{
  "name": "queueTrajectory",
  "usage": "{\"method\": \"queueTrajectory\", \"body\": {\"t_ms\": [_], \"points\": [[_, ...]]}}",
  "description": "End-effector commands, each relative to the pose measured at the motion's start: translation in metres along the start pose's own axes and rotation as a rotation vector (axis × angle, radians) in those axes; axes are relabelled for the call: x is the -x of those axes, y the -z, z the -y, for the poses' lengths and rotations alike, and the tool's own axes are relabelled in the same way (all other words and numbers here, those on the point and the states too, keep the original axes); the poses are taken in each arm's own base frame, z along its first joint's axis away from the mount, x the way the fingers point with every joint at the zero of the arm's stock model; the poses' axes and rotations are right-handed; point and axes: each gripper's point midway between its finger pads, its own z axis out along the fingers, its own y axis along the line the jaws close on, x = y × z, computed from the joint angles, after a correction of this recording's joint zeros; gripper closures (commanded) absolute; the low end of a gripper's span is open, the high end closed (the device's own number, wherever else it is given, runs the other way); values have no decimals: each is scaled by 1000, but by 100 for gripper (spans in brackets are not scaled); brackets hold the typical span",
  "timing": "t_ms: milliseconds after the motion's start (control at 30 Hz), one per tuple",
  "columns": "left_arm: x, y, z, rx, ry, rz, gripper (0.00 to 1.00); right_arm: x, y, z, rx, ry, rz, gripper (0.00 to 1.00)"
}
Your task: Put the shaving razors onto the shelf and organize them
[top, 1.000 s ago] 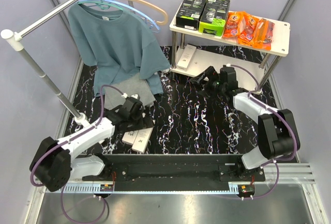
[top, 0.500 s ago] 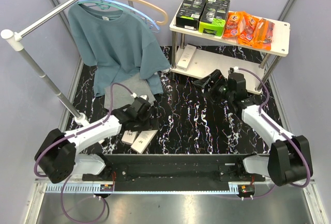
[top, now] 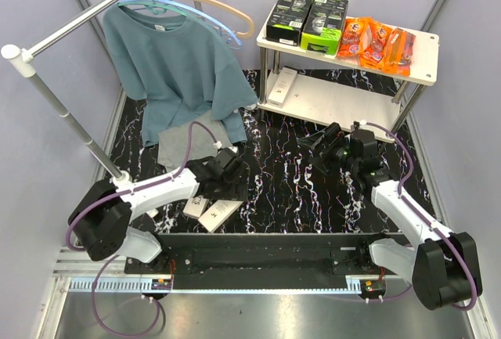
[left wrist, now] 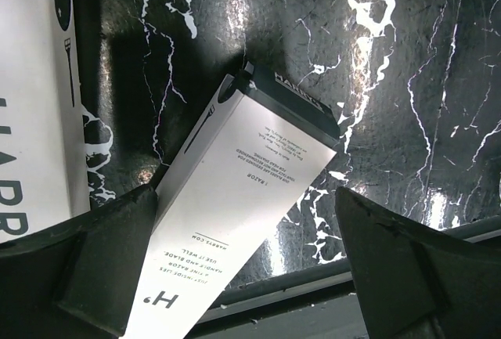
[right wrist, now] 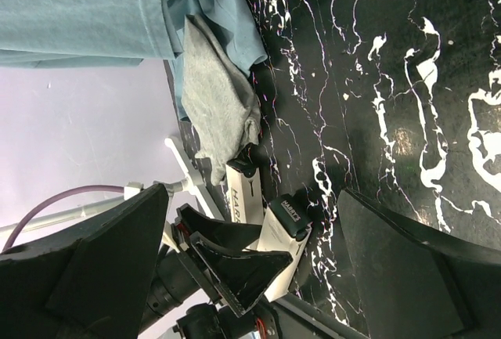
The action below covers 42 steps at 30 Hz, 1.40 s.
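Two slim white HARRY'S razor boxes lie side by side on the black marbled floor near the front left. My left gripper hovers open over the slanted one. In the left wrist view the slanted box runs between the spread fingers without being gripped, and the second box lies at the left. The shelf at the back right carries black-and-green boxes and orange packs on top, and one white box on its lower board. My right gripper hangs open and empty in front of the shelf.
A clothes rail with hangers and a teal shirt stands at the back left. A folded grey cloth lies below the shirt, close behind the left arm. The right wrist view shows that cloth and both white boxes.
My left gripper has slid right, over the slanted white box. My right gripper has drawn back from the shelf's lower board toward the near side. Both stayed open.
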Motion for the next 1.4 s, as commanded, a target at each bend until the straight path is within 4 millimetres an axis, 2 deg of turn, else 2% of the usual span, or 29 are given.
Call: {"method": "queueTrajectory", "body": {"t_ms": [0, 233, 533, 600, 700, 733, 800, 1133, 1300, 1367], "points": [[10, -1, 4, 28, -58, 19, 4, 4, 4, -9, 38, -6, 25, 0], [2, -8, 8, 65, -137, -26, 8, 1, 2, -3, 35, -15, 19, 0], [0, -16, 5, 150, -183, -53, 22, -1, 2, -1, 39, -19, 13, 0], [-2, -18, 3, 172, -195, -66, 31, -1, 2, 0, 35, -22, 12, 0], [-3, -19, 3, 183, -197, -69, 40, -2, 2, 1, 37, -22, 11, 0], [-3, -20, 3, 184, -197, -69, 49, -3, 2, 2, 35, -24, 10, 0], [-3, -19, 2, 190, -195, -68, 57, -3, 2, 2, 38, -23, 11, 0], [4, -15, 6, 190, -186, -51, 58, -3, 5, -1, 41, -14, 13, 0], [17, -4, 19, 155, -165, -11, 62, -3, 11, -4, 30, 16, 5, 0], [21, -1, 24, 142, -153, -2, 63, 0, 15, -12, 47, 36, 16, 0]]}}
